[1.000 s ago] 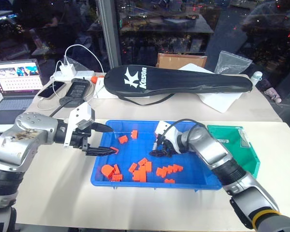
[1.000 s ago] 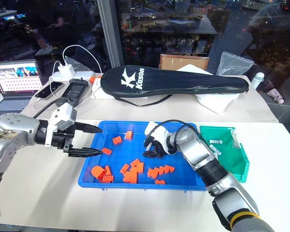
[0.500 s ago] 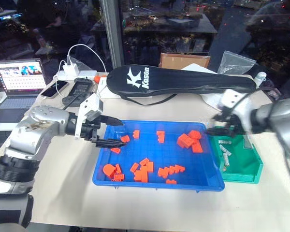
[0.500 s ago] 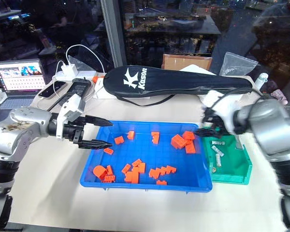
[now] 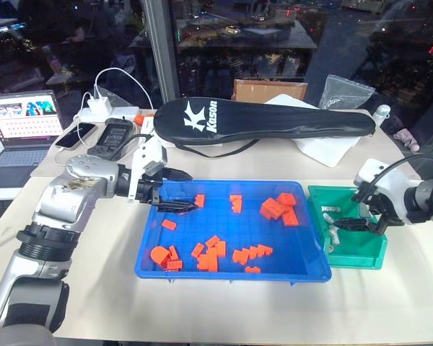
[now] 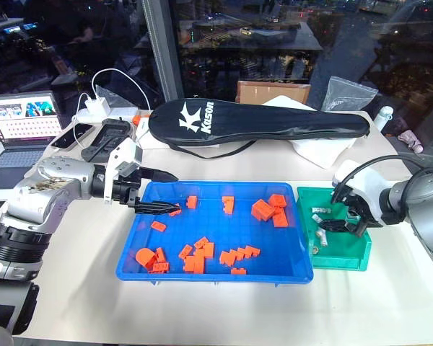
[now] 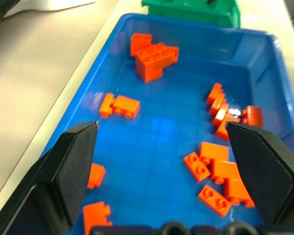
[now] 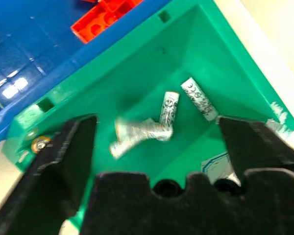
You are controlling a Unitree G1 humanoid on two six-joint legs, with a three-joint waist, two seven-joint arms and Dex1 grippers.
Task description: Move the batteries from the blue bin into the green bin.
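Silvery-white cylindrical batteries [image 8: 159, 122] lie inside the small teal-green plastic bin [image 5: 372, 249]; right gripper [image 5: 355, 222] hovers over them, fingers spread wide, empty. Left gripper [image 5: 179, 191], also open and empty, hangs above the shallow bright-blue plastic tray [image 5: 224, 272].

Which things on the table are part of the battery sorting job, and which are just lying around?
Job: batteries, green bin, blue bin.

Lying about: orange bricks in the blue bin, black racket case, laptop, phones, charger and cable.
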